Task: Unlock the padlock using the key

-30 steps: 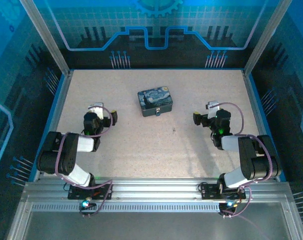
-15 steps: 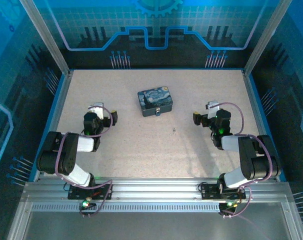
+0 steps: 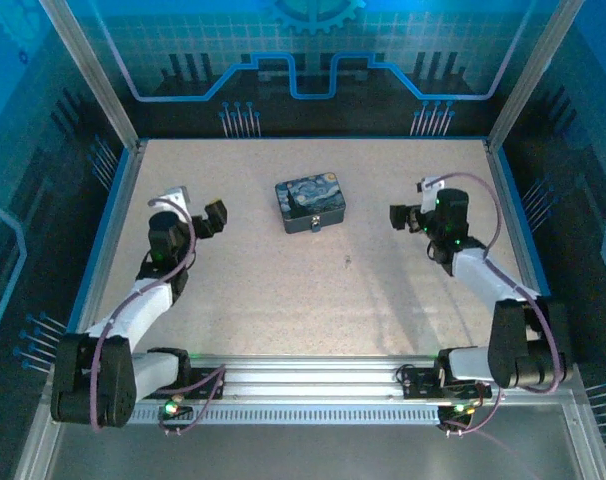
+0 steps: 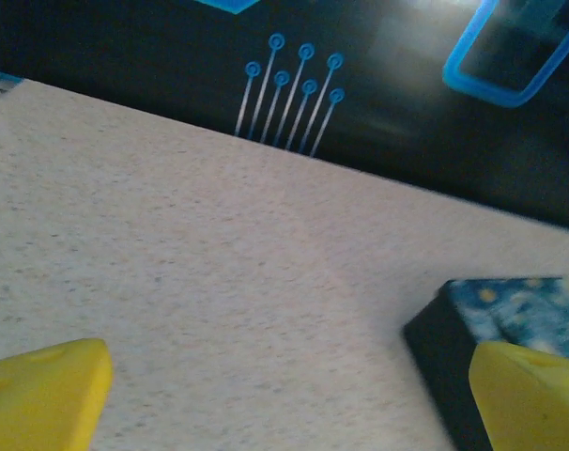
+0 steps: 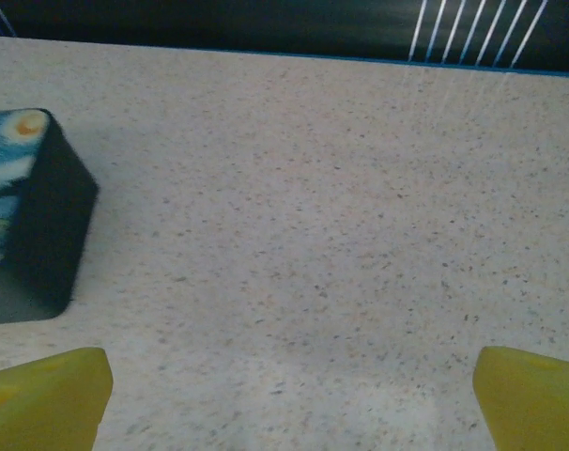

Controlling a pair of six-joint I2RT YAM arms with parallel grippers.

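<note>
Left gripper and right gripper spread wide, empty, flanking blue tin, well apart. Apparent padlock at tin's near edge; speck, seemingly key, alone on open table toward bases.

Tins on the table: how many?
1. The dark blue swirl-painted tin sits near the centre of the table, slightly toward the far edge. No sign of a hidden second one.

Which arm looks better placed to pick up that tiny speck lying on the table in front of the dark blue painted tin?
Probably the right. The right end effector, open, sits nearer the tiny greyish speck than the left end effector, also open, off to the other side of the dark blue swirl-painted tin.
</note>
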